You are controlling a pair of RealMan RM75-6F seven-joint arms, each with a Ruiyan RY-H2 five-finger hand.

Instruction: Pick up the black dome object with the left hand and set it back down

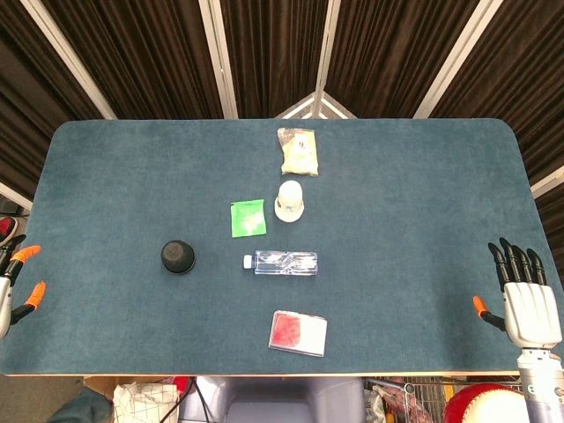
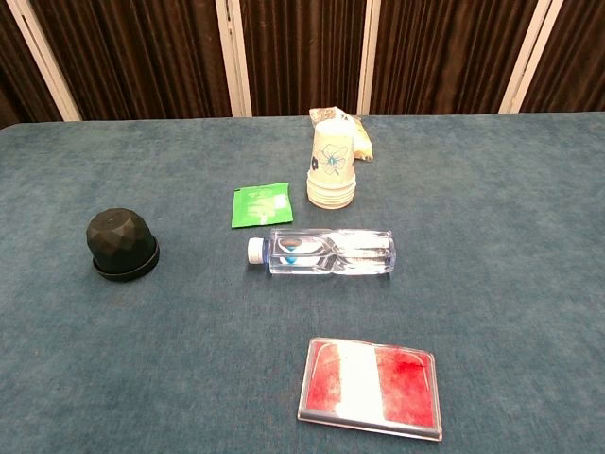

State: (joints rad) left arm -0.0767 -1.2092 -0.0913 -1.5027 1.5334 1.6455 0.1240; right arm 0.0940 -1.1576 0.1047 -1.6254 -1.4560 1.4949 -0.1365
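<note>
The black dome object (image 1: 178, 256) is seen standing flat on its base on the blue desk (image 1: 106, 176), in the left half, somewhat nearer the front edge than the back, and nothing is touching it. The left hand (image 1: 12, 275) is caught only at the desk's left edge in the head view, well apart from the dome; a few orange-tipped fingers (image 1: 26, 253) are shown apart with nothing between them, though most of the hand is cut off by the frame. The right hand (image 1: 526, 295) is held above the desk just inside the right edge near the front corner, fingers spread and straight, nothing carried.

So the pick-up is judged not yet begun: the reach, the grasp, the lift and the setting down are all left to do.

Toward the middle of the desk, a clear water bottle (image 2: 326, 252) is lying on its side, with a green sachet (image 2: 261, 204) and a stack of paper cups (image 2: 332, 169) behind it, well apart from the dome.
</note>
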